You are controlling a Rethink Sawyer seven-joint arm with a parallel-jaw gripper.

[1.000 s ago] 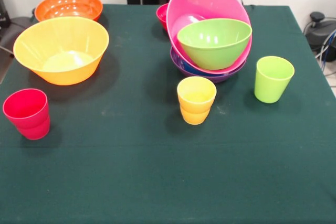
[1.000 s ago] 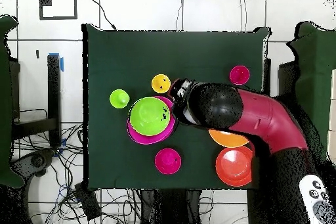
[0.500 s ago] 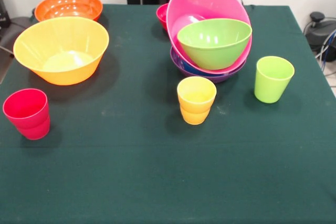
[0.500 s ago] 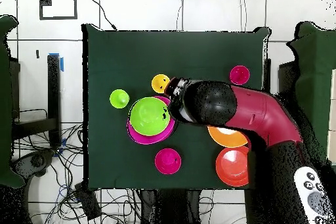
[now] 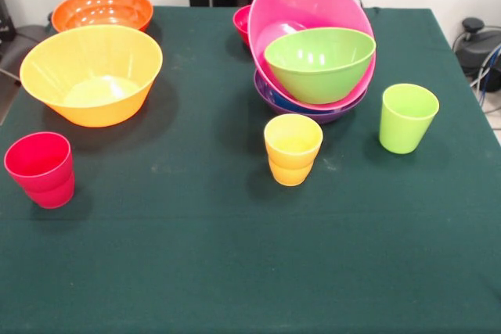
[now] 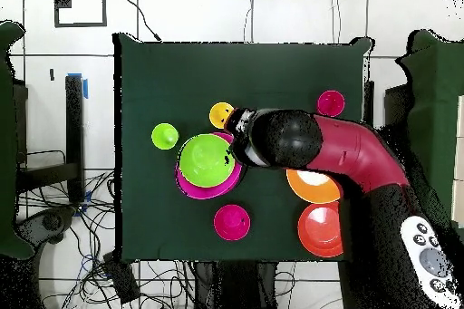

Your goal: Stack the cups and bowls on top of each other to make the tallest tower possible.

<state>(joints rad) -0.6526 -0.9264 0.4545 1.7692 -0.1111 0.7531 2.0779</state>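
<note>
So the tower sits at 1 o'clock on the counter: purple bowl, tilted pink bowl, lime bowl. The hand's open and empty. I'd straighten the pink one before adding the yellow cup.

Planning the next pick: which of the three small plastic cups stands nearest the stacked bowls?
The yellow plastic cup, just in front of the purple bottom bowl. The lime green cup stands off to one side; the red cup is across the table.
</note>
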